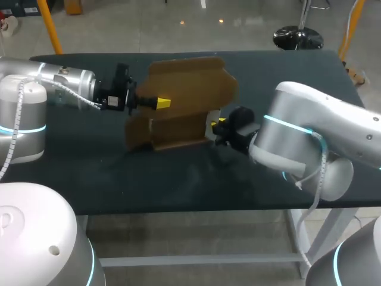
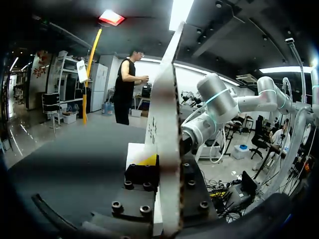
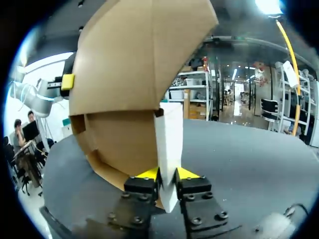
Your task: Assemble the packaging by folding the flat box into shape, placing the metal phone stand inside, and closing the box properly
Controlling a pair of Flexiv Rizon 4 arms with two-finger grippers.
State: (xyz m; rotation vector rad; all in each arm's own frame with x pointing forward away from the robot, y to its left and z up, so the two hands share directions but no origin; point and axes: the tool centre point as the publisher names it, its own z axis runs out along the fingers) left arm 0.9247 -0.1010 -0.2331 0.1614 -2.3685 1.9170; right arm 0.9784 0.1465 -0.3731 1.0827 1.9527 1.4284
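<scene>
Yellow-tipped right gripper (image 3: 167, 175) is closing on 1 pale flap edge of the cardboard box (image 3: 134, 64); left gripper (image 2: 167, 167) pinches another panel seen edge-on; box stands partly folded between both arms over the dark table (image 1: 178, 179).

Nothing legible shows in any view. The only print is a small cluster of dark marks on the pale face of the cardboard box (image 2: 160, 112), seen nearly edge-on in the left wrist view. They are too small and too slanted to tell whether they are letters, numbers or symbols
</scene>
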